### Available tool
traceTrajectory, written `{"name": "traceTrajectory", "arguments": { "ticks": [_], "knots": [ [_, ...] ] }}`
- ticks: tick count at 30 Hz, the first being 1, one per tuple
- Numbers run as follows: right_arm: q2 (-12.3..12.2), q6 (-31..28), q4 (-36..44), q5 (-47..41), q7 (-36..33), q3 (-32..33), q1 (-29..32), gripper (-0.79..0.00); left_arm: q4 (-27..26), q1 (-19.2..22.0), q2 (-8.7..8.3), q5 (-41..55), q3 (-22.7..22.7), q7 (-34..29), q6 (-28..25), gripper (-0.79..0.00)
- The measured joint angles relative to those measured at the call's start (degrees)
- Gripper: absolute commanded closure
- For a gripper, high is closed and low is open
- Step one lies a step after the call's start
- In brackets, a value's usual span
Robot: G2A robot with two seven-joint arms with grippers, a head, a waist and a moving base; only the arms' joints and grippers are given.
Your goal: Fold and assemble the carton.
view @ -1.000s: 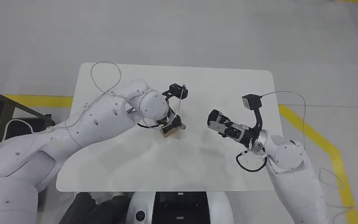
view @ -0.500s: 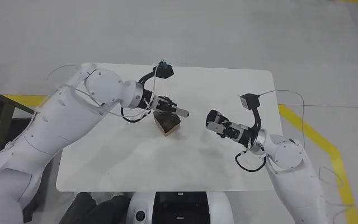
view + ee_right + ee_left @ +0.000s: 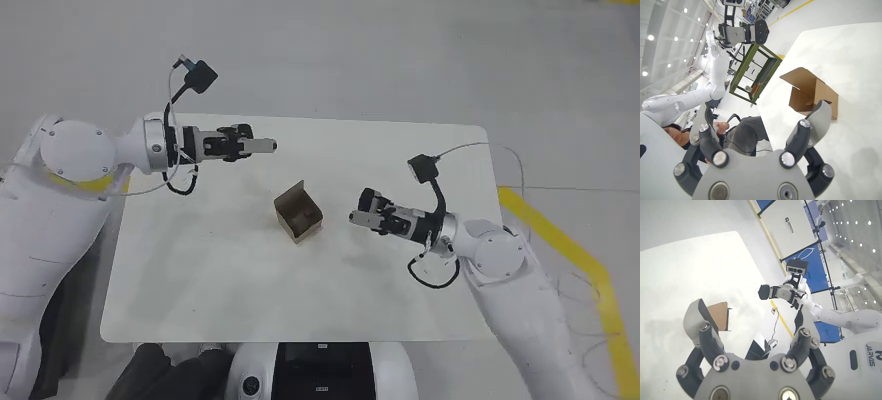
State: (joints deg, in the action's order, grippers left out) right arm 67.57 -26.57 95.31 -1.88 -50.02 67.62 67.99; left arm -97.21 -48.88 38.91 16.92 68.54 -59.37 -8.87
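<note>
On the table [image 3: 420, 160], the open carton [image 3: 300, 213] sits between left claw [image 3: 262, 146] and right claw [image 3: 358, 217], both spread.

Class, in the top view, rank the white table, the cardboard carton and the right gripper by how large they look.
1. White table.
2. Right gripper; it sits nearer the camera.
3. Cardboard carton.
</note>
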Motion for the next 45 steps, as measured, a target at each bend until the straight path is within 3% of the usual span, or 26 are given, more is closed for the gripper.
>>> {"name": "traceTrajectory", "arguments": {
  "ticks": [14, 17, 27, 32, 38, 41, 45],
  "knots": [
    [3.45, -2.78, -16.08, 13.36, 1.51, -13.4, -21.23, -0.785, 0.5, -12.08, -2.23, -2.89, 13.3, 1.4, -9.78, -0.785],
    [3.63, -2.79, -16.87, 13.68, 1.52, -14.02, -22.13, -0.785, -0.13, -13.94, -2.43, -3.09, 15.09, 1.76, -10.74, -0.785],
    [3.63, -2.97, -16.57, 13.75, 1.35, -14.1, -22.0, -0.785, -0.15, -14.01, -2.43, -3.1, 15.13, 1.75, -10.78, -0.785],
    [4.45, -12.73, -18.75, 19.99, -0.78, -18.61, -26.0, -0.785, -0.15, -14.01, -2.43, -3.09, 15.13, 1.75, -10.78, -0.785],
    [7.15, -26.75, -29.48, 29.54, 6.73, -24.44, -34.0, -0.785, -0.15, -14.01, -2.43, -3.09, 15.13, 1.75, -10.78, -0.785],
    [8.9, -30.9, -34.86, 33.88, 10.91, -27.51, -37.41, -0.785, -0.15, -14.01, -2.43, -3.09, 15.13, 1.75, -10.78, -0.785],
    [11.47, -31.48, -40.18, 36.13, 15.15, -32.36, -41.05, -0.785, -0.15, -14.01, -2.43, -3.09, 15.13, 1.75, -10.78, -0.785]
  ]
}}
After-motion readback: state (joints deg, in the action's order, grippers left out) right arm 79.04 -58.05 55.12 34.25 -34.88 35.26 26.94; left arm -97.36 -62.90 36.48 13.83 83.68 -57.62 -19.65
